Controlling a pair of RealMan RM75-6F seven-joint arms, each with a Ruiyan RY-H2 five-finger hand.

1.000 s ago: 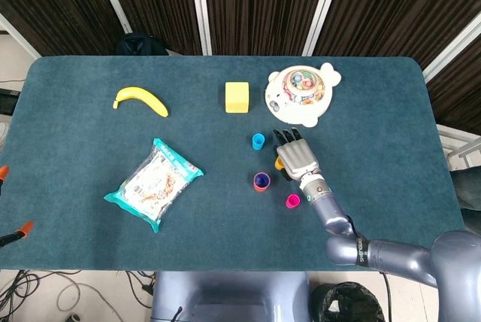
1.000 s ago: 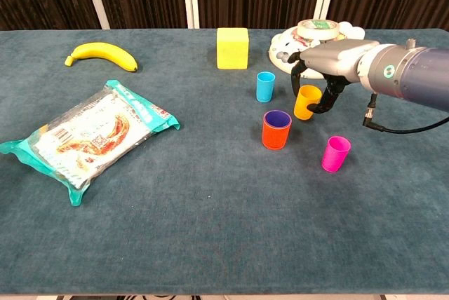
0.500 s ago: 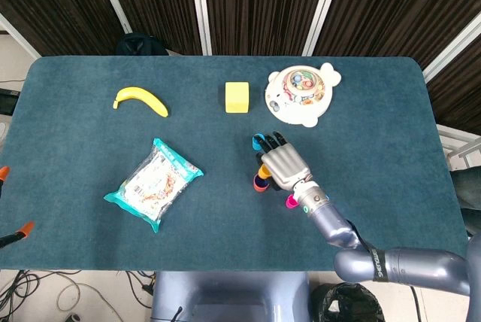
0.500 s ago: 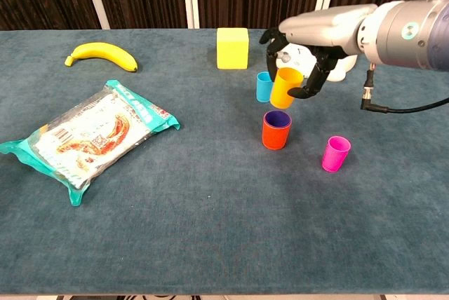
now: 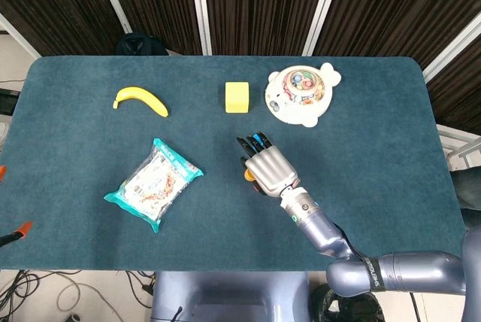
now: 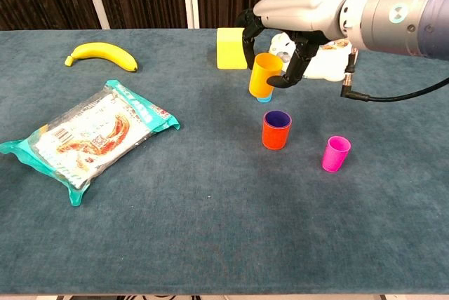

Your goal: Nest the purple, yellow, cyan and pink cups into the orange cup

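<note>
Chest view: fingers (image 6: 300, 53) grip smooth yellow cup (image 6: 264, 76).

1. In the head view, the right robot hand (image 5: 268, 169) covers the orange cup and pink cup completely; only a sliver of the yellow cup (image 5: 249, 175) shows.
2. In the chest view, the lifted yellow cup (image 6: 264, 75) hides most of the cyan cup (image 6: 263, 97).
3. The left robot hand appears only at the left edge of the head view.
4. The snack packet's (image 6: 88, 137) printing is too small to read.
</note>
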